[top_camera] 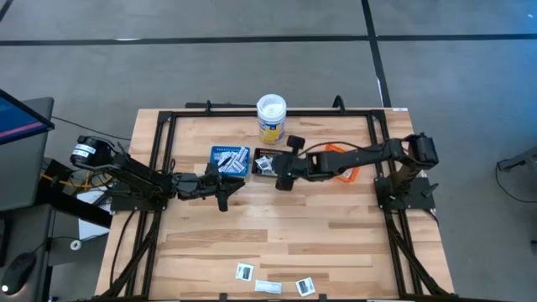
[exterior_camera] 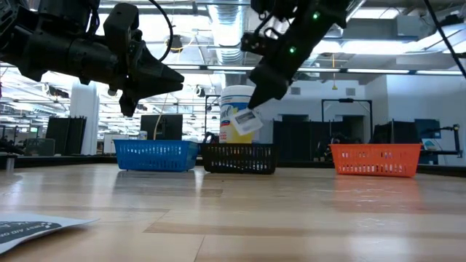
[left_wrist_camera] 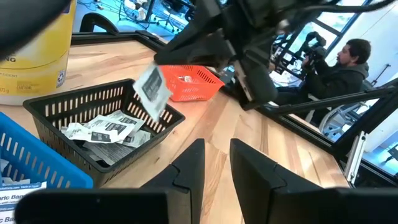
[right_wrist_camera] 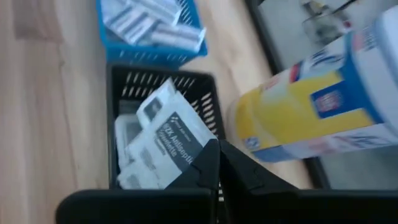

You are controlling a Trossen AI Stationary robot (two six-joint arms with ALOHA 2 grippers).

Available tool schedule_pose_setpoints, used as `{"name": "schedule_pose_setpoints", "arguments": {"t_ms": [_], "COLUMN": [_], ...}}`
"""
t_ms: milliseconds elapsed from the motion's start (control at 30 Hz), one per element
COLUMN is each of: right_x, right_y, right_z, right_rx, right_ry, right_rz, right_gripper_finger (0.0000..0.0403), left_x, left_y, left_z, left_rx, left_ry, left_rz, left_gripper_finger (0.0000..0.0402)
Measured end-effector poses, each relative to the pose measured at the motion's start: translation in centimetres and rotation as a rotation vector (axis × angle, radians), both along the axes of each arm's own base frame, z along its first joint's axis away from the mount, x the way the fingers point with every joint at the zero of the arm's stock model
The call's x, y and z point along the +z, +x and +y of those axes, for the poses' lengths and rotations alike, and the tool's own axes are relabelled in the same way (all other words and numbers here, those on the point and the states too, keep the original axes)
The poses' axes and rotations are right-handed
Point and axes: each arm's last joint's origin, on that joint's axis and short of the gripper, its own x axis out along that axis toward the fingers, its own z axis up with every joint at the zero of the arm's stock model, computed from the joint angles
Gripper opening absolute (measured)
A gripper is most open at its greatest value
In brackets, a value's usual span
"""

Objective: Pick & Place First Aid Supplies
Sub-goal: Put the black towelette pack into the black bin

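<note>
Right gripper (exterior_camera: 256, 102): raised over the black tray (exterior_camera: 239, 158), fingers pinched on a squarish white packet (exterior_camera: 246, 121) with dark print — the packet hangs tilted below the fingertips, above the tray and clear of it.
Held packet, other views: in the left wrist view it shows as a pale tilted square (left_wrist_camera: 151, 90) over the tray's far right wall; in the right wrist view it lies between the closed fingers with the tray beneath.
Left gripper (top_camera: 223, 190): hovering off the table just in front of the blue tray (top_camera: 230, 159), holding nothing; a narrow gap shows between its fingers (left_wrist_camera: 186, 173), so they look slightly parted, though the low view cannot confirm it.
Black tray contents: several white packets with dark marks (left_wrist_camera: 102, 130) piled inside.
Blue tray contents: narrow white-and-blue strips (right_wrist_camera: 152, 18) lying flat.
Orange tray (exterior_camera: 376, 159): beside the black one, toward the right arm's side.
Tub (top_camera: 271, 117): white lid, yellow label, upright behind the trays.
Loose supplies: three packets (top_camera: 244, 271) on the table's (top_camera: 336, 235) near edge — well apart from both grippers.
Room: a person (left_wrist_camera: 342, 71) seated beyond the table.
</note>
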Motion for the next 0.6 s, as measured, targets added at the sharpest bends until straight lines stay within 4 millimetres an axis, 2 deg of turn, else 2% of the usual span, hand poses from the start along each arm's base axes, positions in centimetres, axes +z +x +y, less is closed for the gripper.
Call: {"name": "schedule_pose_setpoints", "arguments": {"t_ms": [233,400,600], "right_x": [-0.5,-0.5,-0.7], "right_y": [-0.3,-0.3,-0.5], "right_z": [-2.5,-2.5,-1.5], "right_rx": [-0.002,0.048,0.069], "right_ry": [0.189,0.195,0.193], "right_rz": [0.01,0.029,0.069], "right_gripper_finger": [0.0,0.0016,0.0069], "left_x": [0.0,0.0,0.0], "left_y": [0.0,0.0,0.0], "left_z": [0.0,0.0,0.0], "left_rx": [0.0,0.0,0.0], "left_ry": [0.0,0.0,0.0], "left_rz": [0.0,0.0,0.0], "left_gripper_finger": [0.0076,0.0076,0.0076]}}
